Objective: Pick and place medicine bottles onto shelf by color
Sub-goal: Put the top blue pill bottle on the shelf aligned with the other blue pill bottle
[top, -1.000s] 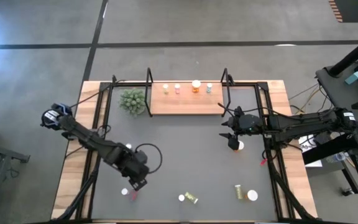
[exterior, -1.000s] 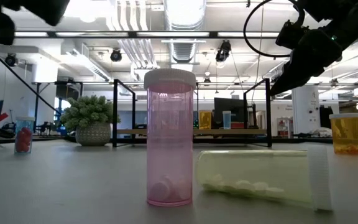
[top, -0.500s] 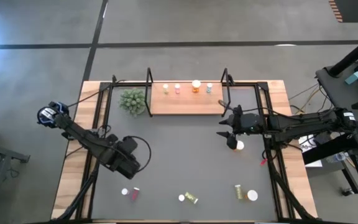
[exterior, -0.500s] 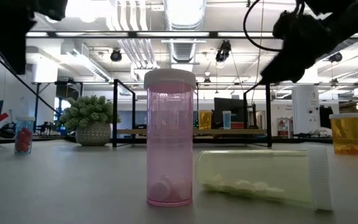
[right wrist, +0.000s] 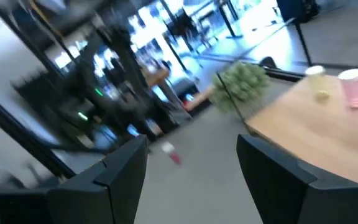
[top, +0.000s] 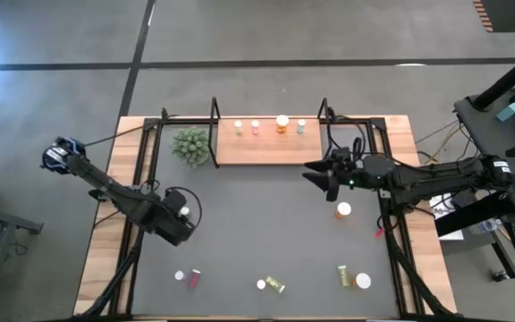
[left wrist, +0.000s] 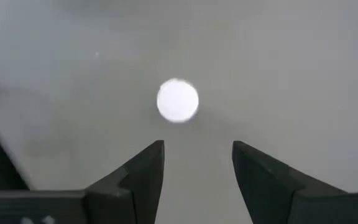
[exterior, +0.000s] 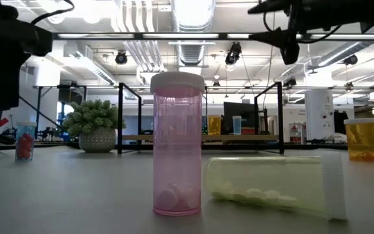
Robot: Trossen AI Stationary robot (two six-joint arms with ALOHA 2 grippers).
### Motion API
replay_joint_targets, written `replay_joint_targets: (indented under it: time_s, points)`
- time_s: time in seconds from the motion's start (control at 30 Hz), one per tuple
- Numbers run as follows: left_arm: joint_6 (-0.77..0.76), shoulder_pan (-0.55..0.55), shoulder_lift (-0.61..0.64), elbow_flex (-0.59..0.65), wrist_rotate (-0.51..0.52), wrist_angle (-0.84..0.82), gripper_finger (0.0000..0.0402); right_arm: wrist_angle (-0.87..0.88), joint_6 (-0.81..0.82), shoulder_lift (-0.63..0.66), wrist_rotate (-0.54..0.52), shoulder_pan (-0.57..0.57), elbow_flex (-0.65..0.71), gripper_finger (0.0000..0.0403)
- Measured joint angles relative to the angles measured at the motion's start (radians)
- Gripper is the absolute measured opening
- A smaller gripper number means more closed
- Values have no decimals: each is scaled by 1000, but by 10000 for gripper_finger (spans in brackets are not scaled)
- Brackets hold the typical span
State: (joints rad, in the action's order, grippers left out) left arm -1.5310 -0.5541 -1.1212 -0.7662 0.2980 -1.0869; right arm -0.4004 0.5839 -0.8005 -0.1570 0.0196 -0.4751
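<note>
My left gripper [left wrist: 197, 152] hangs open at the left of the dark mat [top: 257, 224], pointing down; the white cap [left wrist: 178, 99] of an upright medicine bottle [top: 184, 212] shows just beyond its fingertips. That bottle holds red pills [exterior: 24, 140]. My right gripper [top: 316, 175] is open and held level above the mat, pointing at the table's left, with nothing between its fingers [right wrist: 129, 165]. An orange bottle [top: 342, 210] stands on the mat below and beside it. The wooden shelf [top: 266, 148] at the far edge carries several bottles [top: 282, 123].
A spiky green plant [top: 191, 145] stands left of the shelf. Near the front edge are more bottles: a capped one beside a red one [top: 195, 275], an upright pink one [exterior: 177, 149] beside a lying yellow-green one [exterior: 271, 185], and a lying yellow one [top: 341, 275] by a wide white cap [top: 362, 281].
My left gripper has moved from near the front edge toward the table's far left, sinking a little and rolling, to hang over the upright bottle. My right gripper has risen off the orange bottle and tipped from pointing down to level. The orange bottle stays standing.
</note>
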Motion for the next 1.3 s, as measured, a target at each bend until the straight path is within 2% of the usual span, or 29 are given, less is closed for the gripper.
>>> replay_joint_targets:
  time_s: [0.13,0.27,0.43,0.7,0.83,1.07,1.3]
  points:
    - [-87,0,116,86,35,24,164,-35,138,0,0,0,0,238]
    - [-58,0,171,142,37,64,146,-32,209,-1,0,0,0,238]
    - [63,0,174,191,56,148,127,-32,209,-2,0,0,0,238]
    - [83,-1,162,204,48,196,123,-32,190,-2,-1,0,0,238]
    - [79,0,160,208,47,183,138,-32,164,-2,-1,0,0,238]
    - [97,0,153,209,48,180,195,-32,165,-2,-1,0,0,238]
    - [160,0,138,214,126,181,226,-32,167,-2,-2,0,0,238]
